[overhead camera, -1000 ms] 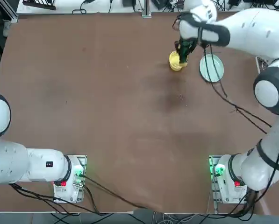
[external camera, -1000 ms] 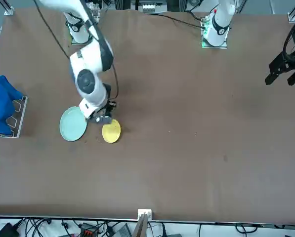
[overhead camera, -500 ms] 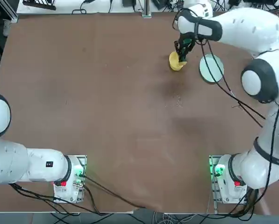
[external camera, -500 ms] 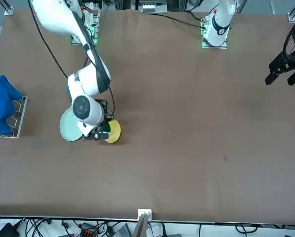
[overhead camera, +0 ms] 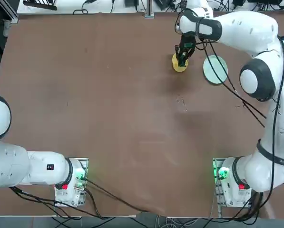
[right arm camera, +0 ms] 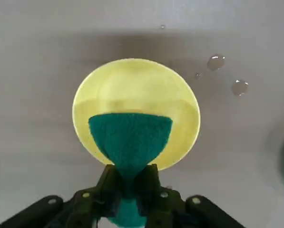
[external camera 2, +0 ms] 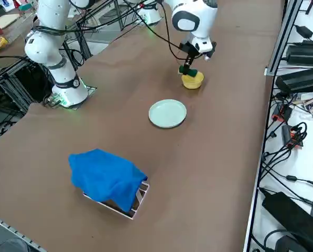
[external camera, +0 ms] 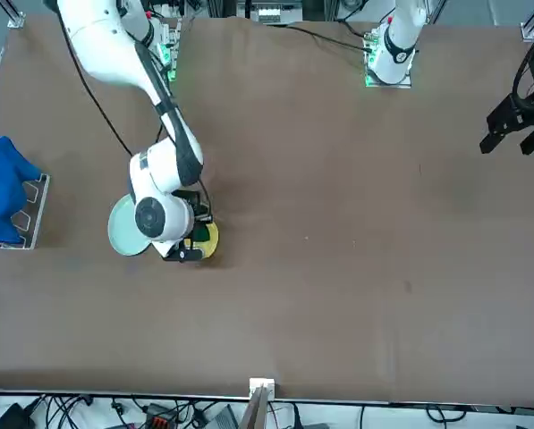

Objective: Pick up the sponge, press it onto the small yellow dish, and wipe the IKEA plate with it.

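My right gripper (right arm camera: 130, 178) is shut on the sponge (right arm camera: 130, 137), whose dark green face is squeezed between the fingers. The sponge hangs low over the small yellow dish (right arm camera: 137, 85) at the far right part of the table; whether it touches the dish I cannot tell. From overhead the gripper (overhead camera: 181, 53) covers part of the yellow dish (overhead camera: 179, 65). The pale blue-green IKEA plate (overhead camera: 215, 69) lies bare just beside the dish, toward the robot's right. From the side, the sponge (external camera 2: 188, 71) sits at the dish's (external camera 2: 193, 81) rim, the plate (external camera 2: 168, 113) nearer that camera.
A blue cloth (external camera 2: 106, 177) is draped over a small rack at the table's right edge, beyond the plate. A few water drops (right arm camera: 216, 61) lie on the brown table next to the dish. The table's far edge (overhead camera: 146, 15) runs well behind the dish.
The right arm has stretched out and brought the gripper with the sponge down over the yellow dish. Dish and plate stay where they were.
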### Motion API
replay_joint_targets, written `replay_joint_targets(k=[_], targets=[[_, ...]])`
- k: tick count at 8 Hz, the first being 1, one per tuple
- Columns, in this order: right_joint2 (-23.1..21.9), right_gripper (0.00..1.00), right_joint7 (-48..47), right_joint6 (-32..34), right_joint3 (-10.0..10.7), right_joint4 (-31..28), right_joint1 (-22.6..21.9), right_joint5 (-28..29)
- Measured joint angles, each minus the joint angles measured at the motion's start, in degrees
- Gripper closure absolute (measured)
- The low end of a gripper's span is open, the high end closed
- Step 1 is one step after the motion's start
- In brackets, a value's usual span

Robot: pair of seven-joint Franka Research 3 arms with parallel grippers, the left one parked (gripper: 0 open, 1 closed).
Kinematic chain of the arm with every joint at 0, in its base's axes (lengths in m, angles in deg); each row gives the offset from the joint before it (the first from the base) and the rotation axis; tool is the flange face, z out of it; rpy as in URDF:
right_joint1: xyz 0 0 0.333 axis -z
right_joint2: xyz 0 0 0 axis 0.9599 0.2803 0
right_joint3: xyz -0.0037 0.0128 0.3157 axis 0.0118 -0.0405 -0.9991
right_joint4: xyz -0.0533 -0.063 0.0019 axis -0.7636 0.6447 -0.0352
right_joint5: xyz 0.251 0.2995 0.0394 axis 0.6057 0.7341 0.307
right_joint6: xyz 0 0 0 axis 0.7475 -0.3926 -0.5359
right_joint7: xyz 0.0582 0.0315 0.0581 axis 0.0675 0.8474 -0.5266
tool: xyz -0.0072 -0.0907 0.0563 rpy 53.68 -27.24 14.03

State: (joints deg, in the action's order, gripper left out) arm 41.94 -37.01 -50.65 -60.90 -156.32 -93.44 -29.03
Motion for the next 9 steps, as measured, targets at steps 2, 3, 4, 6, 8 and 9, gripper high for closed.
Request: replay_joint_targets(k=[2,3,4,6,8,9], targets=[[0.75,0.78,1.77,0.05,0.00,0.28,0.21,0.03],[1.14,0.78,2.21,0.07,0.00,0.62,0.33,0.03],[1.75,0.78,2.51,0.08,0.00,1.10,0.45,0.04],[3.33,0.78,2.95,0.08,-0.02,2.58,0.50,0.04],[4.82,0.78,3.12,0.08,-0.04,4.09,0.50,0.04],[5.36,0.78,3.18,0.08,-0.04,4.61,0.50,0.04]])
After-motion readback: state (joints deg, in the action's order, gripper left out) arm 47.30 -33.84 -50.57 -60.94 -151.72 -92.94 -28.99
